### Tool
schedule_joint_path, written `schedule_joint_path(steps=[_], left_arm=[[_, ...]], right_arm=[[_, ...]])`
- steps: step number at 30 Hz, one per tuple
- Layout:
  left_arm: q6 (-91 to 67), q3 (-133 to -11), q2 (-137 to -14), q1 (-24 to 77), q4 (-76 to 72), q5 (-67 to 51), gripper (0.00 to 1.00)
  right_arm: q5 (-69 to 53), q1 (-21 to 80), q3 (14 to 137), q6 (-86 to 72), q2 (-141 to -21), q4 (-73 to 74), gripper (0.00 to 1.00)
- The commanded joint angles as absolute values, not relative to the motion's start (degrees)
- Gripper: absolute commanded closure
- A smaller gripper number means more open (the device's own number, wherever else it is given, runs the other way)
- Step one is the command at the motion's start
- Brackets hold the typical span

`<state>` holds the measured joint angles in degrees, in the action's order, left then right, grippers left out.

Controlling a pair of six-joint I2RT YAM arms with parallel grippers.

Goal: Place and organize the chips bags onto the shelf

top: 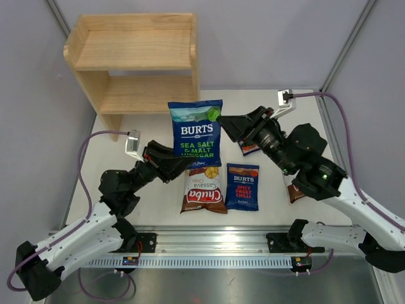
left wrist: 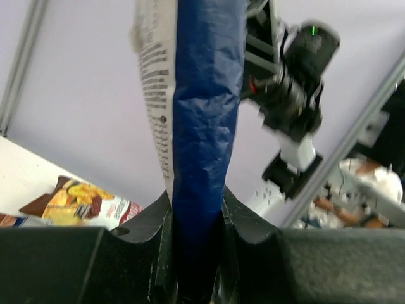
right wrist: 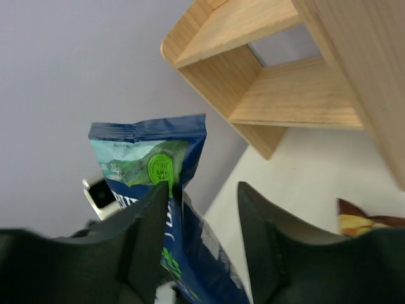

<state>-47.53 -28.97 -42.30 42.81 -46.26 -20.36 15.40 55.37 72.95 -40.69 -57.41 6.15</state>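
Note:
The green-lettered Burts bag stands upright above the table's middle. My left gripper is shut on its bottom edge; in the left wrist view the bag runs edge-on up from the jaws of that gripper. My right gripper is open at the bag's upper right edge. In the right wrist view the bag lies against the left finger, its edge reaching into the gap of that gripper. The wooden shelf stands at the back left with both tiers bare.
On the table lie a Chuba bag and a red-lettered Burts bag. Another Burts bag and a Chuba bag are partly hidden under the right arm. The shelf is close to the right gripper.

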Motion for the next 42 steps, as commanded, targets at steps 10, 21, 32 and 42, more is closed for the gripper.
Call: schedule_joint_path(steps=[10, 21, 32, 42], left_arm=[[-28.7, -44.7, -40.1, 43.8, -9.5, -50.4, 1.0], [-21.7, -52.4, -47.5, 48.8, 1.8, -62.1, 1.0], [-23.5, -52.5, -48.5, 48.8, -1.4, -63.3, 1.0], [-20.0, -55.5, -49.5, 48.8, 6.4, -62.9, 0.98]], right_arm=[[-16.1, 55.1, 102.3, -8.6, -54.5, 56.7, 0.24], [-18.9, 55.0, 100.3, -2.2, -60.6, 64.2, 0.07], [-37.2, 55.0, 89.2, -3.2, -56.1, 55.0, 0.18], [-31.4, 55.0, 91.2, -3.9, -57.3, 54.4, 0.48]])
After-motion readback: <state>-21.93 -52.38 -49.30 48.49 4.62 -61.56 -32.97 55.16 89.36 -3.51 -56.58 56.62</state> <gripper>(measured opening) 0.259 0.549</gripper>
